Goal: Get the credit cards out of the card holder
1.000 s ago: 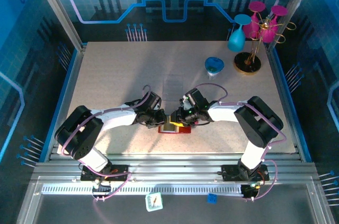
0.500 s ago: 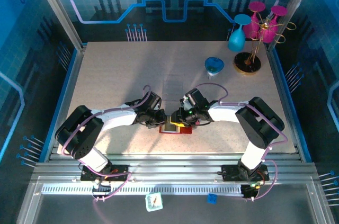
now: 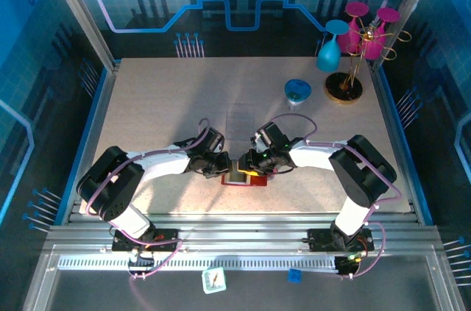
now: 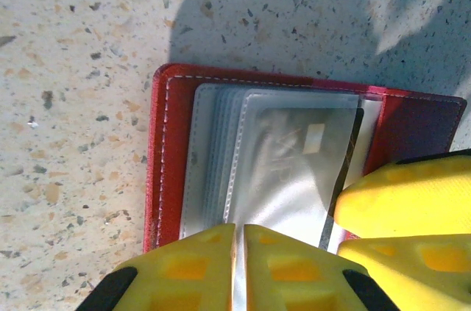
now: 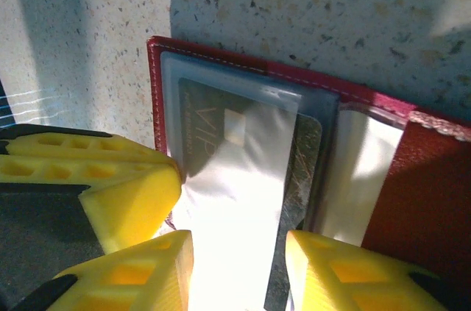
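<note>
The red card holder (image 3: 243,180) lies open on the table (image 3: 162,105), with a dark credit card (image 5: 206,116) inside its clear sleeves (image 4: 280,142). On its left side the left gripper (image 4: 235,243) is pressed together at the sleeves' edge. On its right side the right gripper (image 5: 237,246) stands spread astride the sleeved card.

We look from above and behind the arm bases (image 3: 143,241), steeply down on the whole counter (image 3: 162,105), with the card holder (image 3: 243,179) small at its near middle. Each wrist camera hangs very close over that holder, facing roughly straight down, we think, past its own fingers (image 4: 184,267). Both wrist views share the holder's clear sleeves (image 4: 280,156) and the other hand's fingertips (image 5: 125,186).
</note>
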